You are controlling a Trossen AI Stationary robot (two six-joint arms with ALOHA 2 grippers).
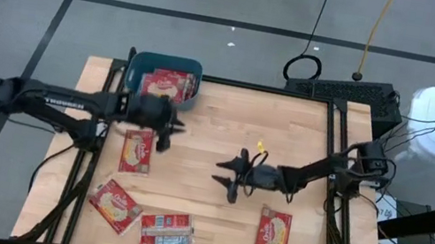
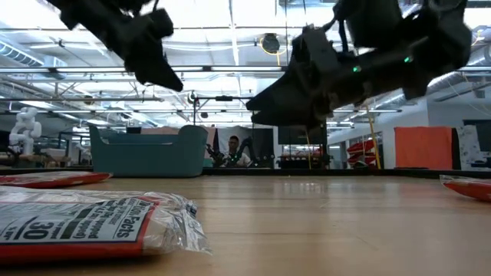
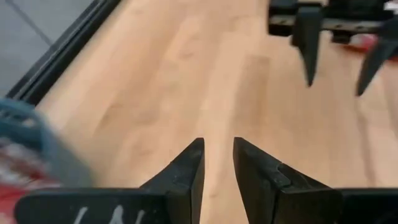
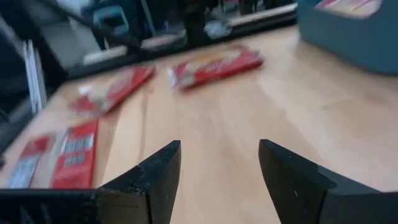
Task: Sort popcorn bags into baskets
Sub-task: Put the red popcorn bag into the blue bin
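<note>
High view, basket: the teal basket [image 1: 167, 64] stands at the far left edge of the table [image 1: 226, 124], with at least one popcorn bag [image 1: 168, 86] lying inside it.
High view, loose bags: four bags lie on the table. One [image 1: 137, 151] is just beside the left arm; two [image 1: 115, 205] [image 1: 166, 231] are near the front left; one [image 1: 273, 236] is at the front right.
High view, left end effector [image 1: 173, 129]: it hangs above the table just beside the basket and carries nothing.
High view, right end effector [image 1: 223, 177]: it sits near the table's centre, pointing towards the left side, well apart from every bag.
Low view: both arms hang clear above the table. A bag with its printed face up [image 2: 84, 222] lies in the foreground; the basket [image 2: 149, 152] stands behind.
Left wrist view: the fingers [image 3: 186, 171] stand slightly apart with bare wood between them, so nothing is held. The basket rim [image 3: 37, 134] shows at one edge.
Right wrist view: the fingers [image 4: 158, 168] are spread wide and empty. Several bags [image 4: 214, 65] lie beyond them.
Step in hand (judgement): between a deposit and the next pick, with neither arm loaded.
Next move (judgement): the left arm is best placed for the bag just beside it. This calls for widening the fingers, descending over the bag's edge and closing on the flat packet.
</note>
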